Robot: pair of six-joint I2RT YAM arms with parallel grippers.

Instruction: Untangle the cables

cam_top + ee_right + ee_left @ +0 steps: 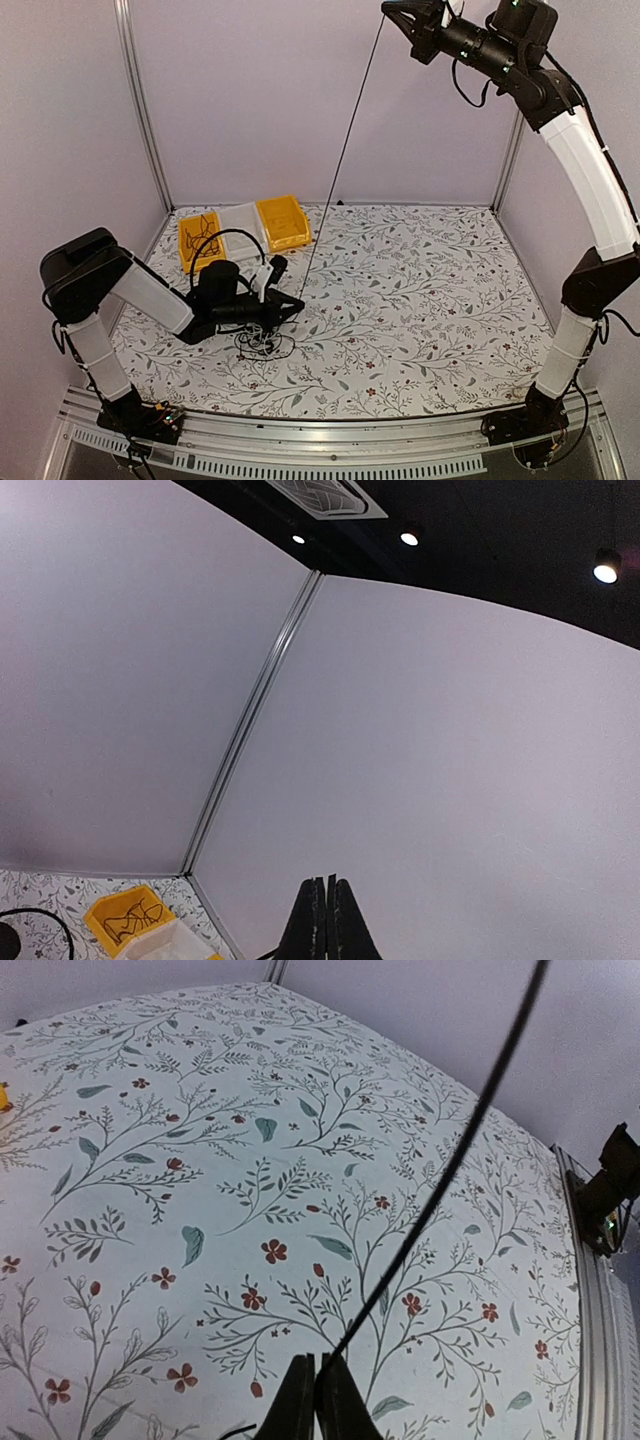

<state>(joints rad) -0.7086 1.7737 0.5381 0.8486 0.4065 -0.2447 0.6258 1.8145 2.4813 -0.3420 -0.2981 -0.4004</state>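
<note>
Top view: right pincer (390, 10) was up high near the back wall, left pincer (298, 303) low over the counter (430, 300). One black cable (340, 160) ran taut and straight between them. The rest of the tangle (265, 343) sat on the counter just below the left pincer, well apart from the raised end. A yellow bin (198, 240) at the back left held more cords, with a white bin (240, 222) beside it. Left wrist view: fingers (297, 1405) were pressed together on the black cable (450, 1160), which left them diagonally toward the upper right, clear of the counter. Right wrist view: fingers (313, 925) were closed flat with no visible gap. The cable itself was too thin to make out there, so I judged the hold from the top view, where the line ended at that pincer. Step in hand looked like drawing one strand free of the knot. To do it well: keep the left clamp light enough for the cable to slide through, or hold the knot down and pull slowly along the line of the strand. Watch the tangle. If it lifts as one lump, stop and re-grip closer to the knot. Don't add tension, there was no slack left.
</note>
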